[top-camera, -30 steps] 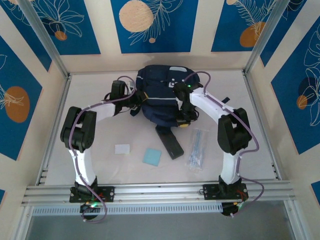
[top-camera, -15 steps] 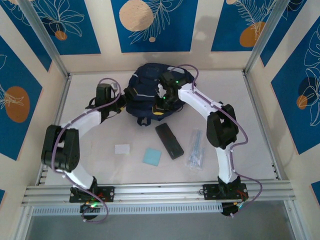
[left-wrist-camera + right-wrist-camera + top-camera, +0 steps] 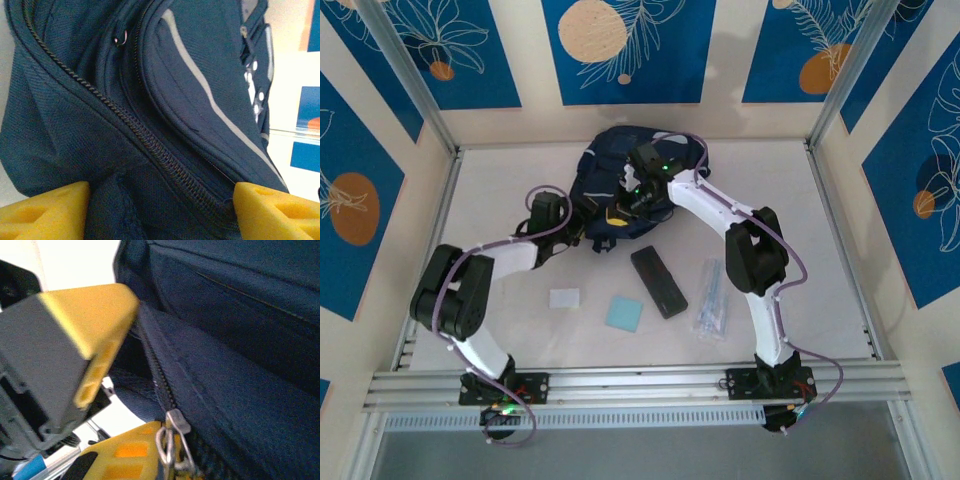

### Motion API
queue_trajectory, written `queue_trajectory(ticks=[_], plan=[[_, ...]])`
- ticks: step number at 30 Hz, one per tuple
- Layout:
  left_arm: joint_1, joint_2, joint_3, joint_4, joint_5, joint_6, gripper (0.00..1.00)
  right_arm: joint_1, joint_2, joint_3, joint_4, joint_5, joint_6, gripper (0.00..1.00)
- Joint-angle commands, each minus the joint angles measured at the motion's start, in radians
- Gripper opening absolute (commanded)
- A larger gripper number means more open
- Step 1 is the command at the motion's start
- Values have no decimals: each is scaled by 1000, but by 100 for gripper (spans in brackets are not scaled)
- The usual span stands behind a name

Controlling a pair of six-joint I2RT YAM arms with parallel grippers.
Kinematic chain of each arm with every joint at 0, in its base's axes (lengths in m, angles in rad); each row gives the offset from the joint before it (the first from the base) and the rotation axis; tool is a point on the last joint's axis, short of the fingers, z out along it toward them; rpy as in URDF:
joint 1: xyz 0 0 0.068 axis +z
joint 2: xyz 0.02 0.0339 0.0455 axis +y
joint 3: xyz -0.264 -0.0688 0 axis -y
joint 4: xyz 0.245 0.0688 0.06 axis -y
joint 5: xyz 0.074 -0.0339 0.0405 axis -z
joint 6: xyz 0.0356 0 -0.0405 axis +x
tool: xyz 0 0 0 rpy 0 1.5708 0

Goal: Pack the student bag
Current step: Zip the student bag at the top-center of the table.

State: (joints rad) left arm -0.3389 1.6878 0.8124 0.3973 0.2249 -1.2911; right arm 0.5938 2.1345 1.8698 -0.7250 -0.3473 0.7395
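Four small things lie on the near half of your white counter [image 3: 800,220]: a white card [image 3: 564,297] toward the left edge, a pale blue square [image 3: 624,313] beside it, a black case [image 3: 658,282] at the middle, and a clear packet of pens [image 3: 713,298] to the right. Around the counter you have cream walls with blue panels bearing white leaf drawings and orange discs, and aluminium posts at the far corners.

The student bag [image 3: 605,165] lies against the middle of the far edge, and both arms reach in to its near side.

Your left claw [image 3: 578,216] is at the bag's left near corner. From its wrist you see the claw [image 3: 160,212] standing wide, the navy bag [image 3: 165,100] with its grey stripe [image 3: 210,100] bulging between the yellow fingers; you cannot tell whether they press the cloth.

Your right claw [image 3: 623,208] sits on the bag's near side. Its wrist view shows the claw [image 3: 140,380] closed narrow on the bag's [image 3: 240,340] zip edge, the metal zip pull [image 3: 172,437] against the lower finger.
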Motion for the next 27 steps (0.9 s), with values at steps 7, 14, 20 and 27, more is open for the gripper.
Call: queue_trajectory(ticks=[7, 14, 20, 27], plan=[[-100, -56, 18, 50, 139, -97, 88, 2, -60, -43, 194, 14, -29, 0], [-98, -232, -32, -211, 54, 29, 92, -12, -56, -66, 217, 21, -27, 0], [-108, -262, -67, -175, 43, -61, 93, -9, -54, -73, 231, 20, -25, 0], [-137, -175, -62, -41, 12, -201, 94, -9, -69, -100, 253, -6, -18, 0]])
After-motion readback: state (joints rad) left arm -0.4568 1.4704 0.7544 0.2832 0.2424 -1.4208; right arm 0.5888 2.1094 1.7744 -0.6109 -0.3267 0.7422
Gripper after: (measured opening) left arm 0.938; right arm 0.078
